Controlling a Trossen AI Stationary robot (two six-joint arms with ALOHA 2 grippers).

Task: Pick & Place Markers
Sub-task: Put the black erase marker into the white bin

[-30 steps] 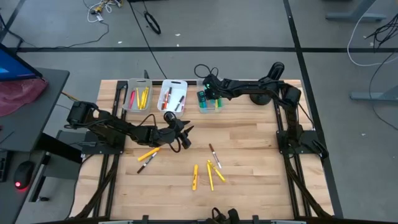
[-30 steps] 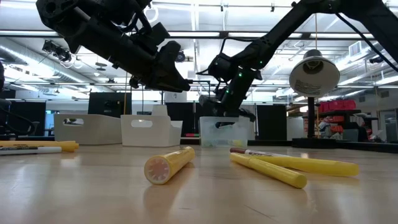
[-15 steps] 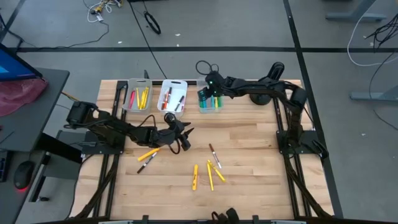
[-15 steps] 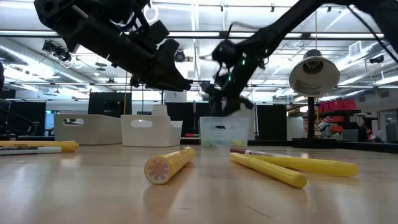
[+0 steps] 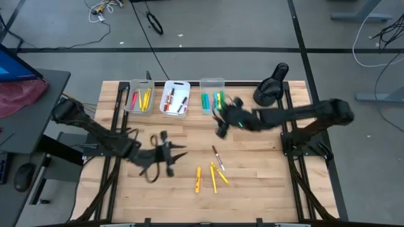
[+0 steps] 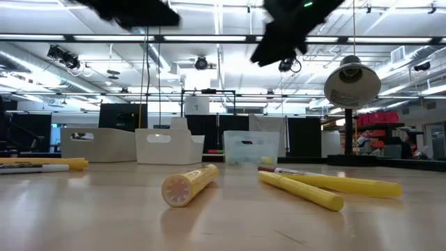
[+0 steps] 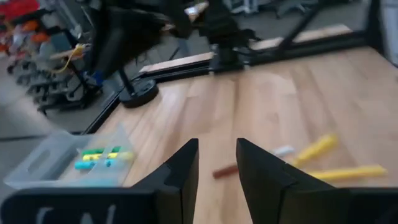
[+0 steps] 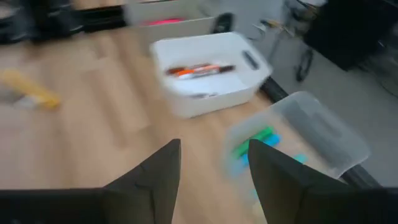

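Wooden tabletop (image 5: pixel 252 157), framed by dark rails on a grey floor, carries three bins along its far edge: a grey bin (image 5: pixel 139 98) with yellow and red markers, a white bin (image 5: pixel 175 98) with red and dark ones, and a clear bin (image 5: pixel 213 98) with green, blue and yellow ones. Bare wood lies open between the two arms and along the right side.

Right gripper (image 5: pixel 221 123) hangs just in front of the clear bin, its fingers (image 8: pixel 152 171) standing apart with nothing between them. A brown marker (image 5: pixel 216 156) and a cluster of loose yellow markers (image 5: pixel 211 178) lie on the wood nearer the front edge from it.

Left gripper (image 5: pixel 173 154) hovers over the table's left-centre, fingers (image 7: pixel 180 174) slightly parted and empty, the yellow cluster just beyond its tips, well clear of every edge.
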